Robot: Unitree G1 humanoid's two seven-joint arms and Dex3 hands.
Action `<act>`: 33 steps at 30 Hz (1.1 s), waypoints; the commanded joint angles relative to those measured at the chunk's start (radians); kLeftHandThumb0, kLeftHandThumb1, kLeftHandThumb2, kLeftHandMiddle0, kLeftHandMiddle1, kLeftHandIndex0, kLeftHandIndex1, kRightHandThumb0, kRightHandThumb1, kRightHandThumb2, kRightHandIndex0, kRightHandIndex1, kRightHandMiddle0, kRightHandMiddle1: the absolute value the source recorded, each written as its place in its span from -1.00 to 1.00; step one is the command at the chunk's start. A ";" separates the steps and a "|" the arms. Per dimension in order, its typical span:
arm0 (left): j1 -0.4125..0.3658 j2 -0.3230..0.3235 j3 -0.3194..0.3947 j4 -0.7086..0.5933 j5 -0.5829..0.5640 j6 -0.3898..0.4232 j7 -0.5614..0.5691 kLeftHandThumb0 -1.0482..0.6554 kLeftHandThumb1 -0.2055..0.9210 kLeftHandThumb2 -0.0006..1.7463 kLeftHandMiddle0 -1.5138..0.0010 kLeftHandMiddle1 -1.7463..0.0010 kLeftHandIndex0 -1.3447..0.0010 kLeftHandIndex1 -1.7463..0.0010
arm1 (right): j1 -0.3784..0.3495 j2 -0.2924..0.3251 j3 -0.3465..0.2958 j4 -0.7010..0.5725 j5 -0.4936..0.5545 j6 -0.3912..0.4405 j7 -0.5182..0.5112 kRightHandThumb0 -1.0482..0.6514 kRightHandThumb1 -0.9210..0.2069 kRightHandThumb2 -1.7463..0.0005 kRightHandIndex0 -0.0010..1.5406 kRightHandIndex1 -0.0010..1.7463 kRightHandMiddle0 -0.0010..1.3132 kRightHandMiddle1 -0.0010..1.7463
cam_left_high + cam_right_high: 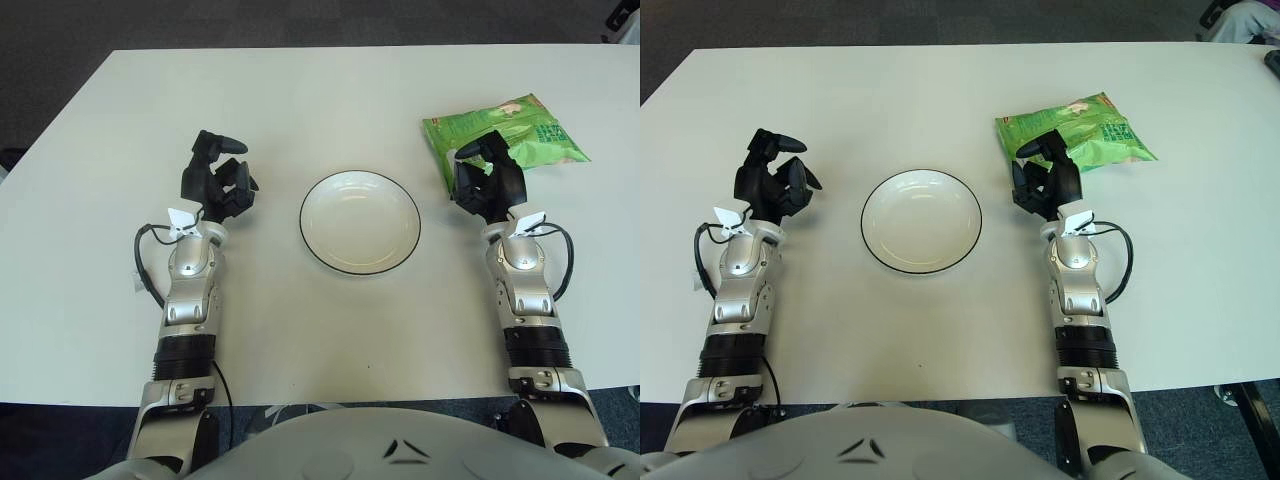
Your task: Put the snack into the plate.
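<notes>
lying flat at upper right of the frame on the white table [300,350]: crinkled green plastic snack bag [520,130]. sitting empty at centre: round white plate with dark rim [360,222]. resting at bag's near edge, right hand [487,186], fingers loosely curled, gripping nothing. idling at left, left hand [217,185], relaxed, empty.

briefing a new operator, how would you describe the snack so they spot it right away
On the white table, look past the round white plate toward the far right. The snack bag lies flat there, just beyond the right hand. It is the only bright green, crinkly packet on the table.
</notes>
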 commanded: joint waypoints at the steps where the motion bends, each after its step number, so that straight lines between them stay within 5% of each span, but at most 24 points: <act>1: 0.110 -0.042 -0.013 0.072 0.013 0.002 0.013 -0.22 0.55 -0.02 -0.14 -1.00 0.47 -1.00 | 0.144 -0.072 0.052 0.140 -0.236 -0.237 -0.123 -0.22 -0.57 0.04 0.22 1.00 -0.47 1.00; 5: 0.109 -0.042 -0.011 0.074 0.015 0.000 0.014 -0.22 0.55 -0.02 -0.14 -1.00 0.47 -1.00 | 0.141 -0.182 0.044 0.077 -0.454 -0.357 -0.261 -0.22 -0.59 0.05 0.17 1.00 -0.47 1.00; 9: 0.108 -0.043 -0.009 0.073 0.017 0.002 0.014 -0.22 0.55 -0.02 -0.14 -1.00 0.46 -1.00 | 0.152 -0.204 0.024 0.013 -0.543 -0.335 -0.320 -0.21 -0.63 0.10 0.10 1.00 -0.48 0.99; 24: 0.102 -0.040 0.000 0.081 0.017 0.005 0.008 -0.22 0.53 -0.01 -0.14 -1.00 0.46 -1.00 | 0.185 -0.238 -0.028 -0.093 -0.593 -0.308 -0.438 -0.21 -0.67 0.14 0.07 1.00 -0.49 0.98; 33: 0.094 -0.031 0.001 0.092 0.007 0.004 0.005 -0.22 0.53 0.00 -0.14 -1.00 0.45 -1.00 | 0.165 -0.272 -0.076 -0.131 -0.539 -0.268 -0.409 -0.21 -0.65 0.19 0.06 1.00 -0.39 0.90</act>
